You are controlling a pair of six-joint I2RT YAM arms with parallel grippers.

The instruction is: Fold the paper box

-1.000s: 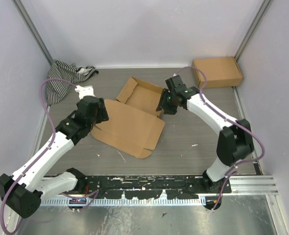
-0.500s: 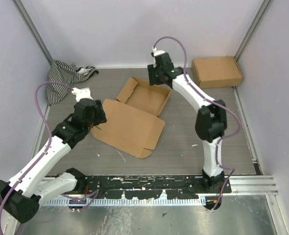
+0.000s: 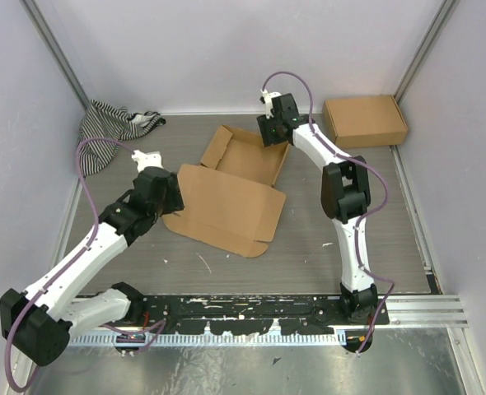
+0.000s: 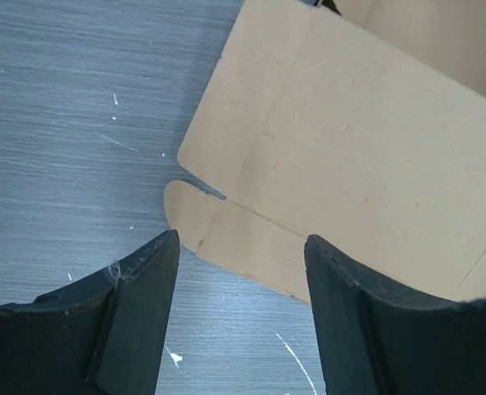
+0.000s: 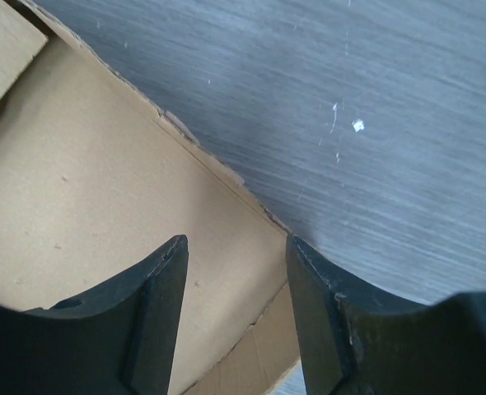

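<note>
Found the plain brown corrugated cardboard paper box (image 3: 226,210) lying on the middle of the grey table (image 3: 325,239), lid panel flat, tray walls part-raised at the far end. Saw the left gripper (image 4: 241,247) spread wide over the lid's corner tab, holding nothing, and the right gripper (image 5: 236,247) less wide, empty, over the tray's far edge. Probably needed to straddle that wall squarely before closing, with the lid pinned.

The right gripper (image 5: 236,247) has its dark fingers spread apart right over the paper box (image 5: 86,206), whose ragged edge runs diagonally top left to bottom right, with grey streaky table (image 5: 350,74) and a few white specks (image 5: 357,125) beyond.
</note>
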